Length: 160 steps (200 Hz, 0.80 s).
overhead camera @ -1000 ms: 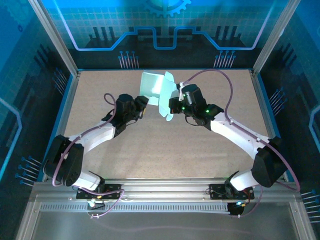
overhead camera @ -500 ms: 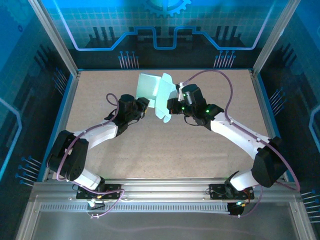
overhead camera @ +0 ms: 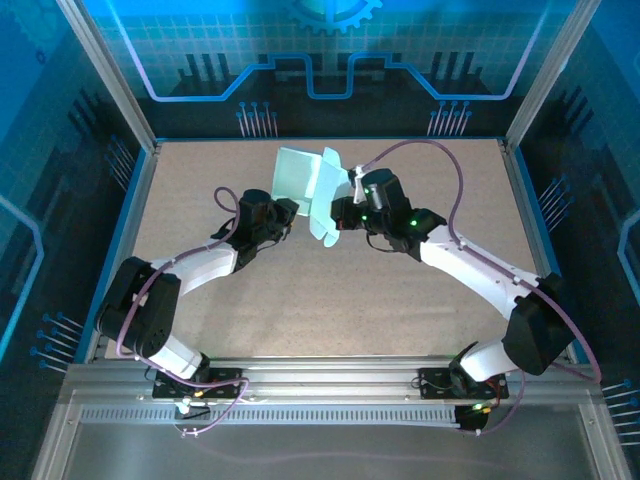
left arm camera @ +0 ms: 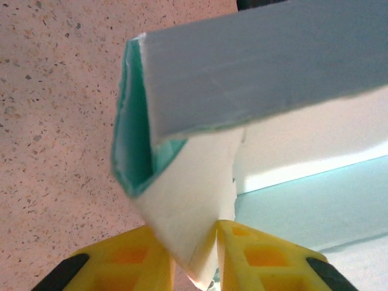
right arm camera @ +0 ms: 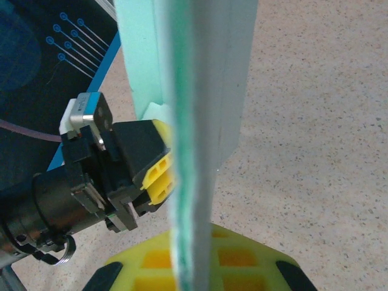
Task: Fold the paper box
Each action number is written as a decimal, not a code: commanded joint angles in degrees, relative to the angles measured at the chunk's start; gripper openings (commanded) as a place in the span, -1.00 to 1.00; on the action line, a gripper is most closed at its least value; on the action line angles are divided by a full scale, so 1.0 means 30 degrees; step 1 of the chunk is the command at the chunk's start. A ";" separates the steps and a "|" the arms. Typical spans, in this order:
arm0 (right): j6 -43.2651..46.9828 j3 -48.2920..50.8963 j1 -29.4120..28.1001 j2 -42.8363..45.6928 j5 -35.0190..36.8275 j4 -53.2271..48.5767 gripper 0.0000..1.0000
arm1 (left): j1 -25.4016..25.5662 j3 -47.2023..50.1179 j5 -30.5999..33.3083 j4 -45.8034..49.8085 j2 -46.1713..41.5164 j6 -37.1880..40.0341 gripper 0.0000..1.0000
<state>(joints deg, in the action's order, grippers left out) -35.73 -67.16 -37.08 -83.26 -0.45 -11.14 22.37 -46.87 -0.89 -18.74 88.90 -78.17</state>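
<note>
Pinching the box point(overhead camera: 300, 180) at upper centre, right hand clamps a flap, left hand point(left arm camera: 200, 254) is closing on one; card looks light, floppy, so grip beside creases.

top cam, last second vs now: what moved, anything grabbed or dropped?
The left tool eased slightly right, toward the right tool, and the left arm's elbow swung inward. The paper box between them shifted a little left. Unchanged: the right tool keeps its pinch on the paper box, and nothing was let go.
</note>
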 commanded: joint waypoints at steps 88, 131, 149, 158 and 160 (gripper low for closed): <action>0.5637 0.0310 -0.3038 0.0756 0.2667 0.1154 -1.00 | 0.0061 -0.0890 -0.0123 0.0431 0.0336 -0.0091 -0.78; 0.7464 0.1523 -0.3604 0.1120 0.2641 0.3174 -0.97 | 0.0065 -0.0783 -0.0183 0.0338 0.0338 0.0246 -0.91; 0.7631 0.1327 -0.3636 0.1067 0.3163 0.2817 -0.99 | 0.0027 -0.0757 -0.0121 0.0493 0.0307 0.0055 -0.97; 0.7602 0.0903 -0.3609 0.0889 0.3650 0.2058 -1.00 | 0.0006 -0.0753 -0.0141 0.0512 0.0296 -0.0073 -0.97; 0.7616 0.0791 -0.3593 0.0845 0.3734 0.1885 -1.00 | 0.0004 -0.0753 -0.0143 0.0509 0.0326 -0.0104 -0.96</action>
<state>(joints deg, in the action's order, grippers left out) -16.78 -63.24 -46.50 -81.76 9.28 -4.64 22.35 -47.90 -1.52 -18.31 89.23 -79.61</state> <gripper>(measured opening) 0.073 0.081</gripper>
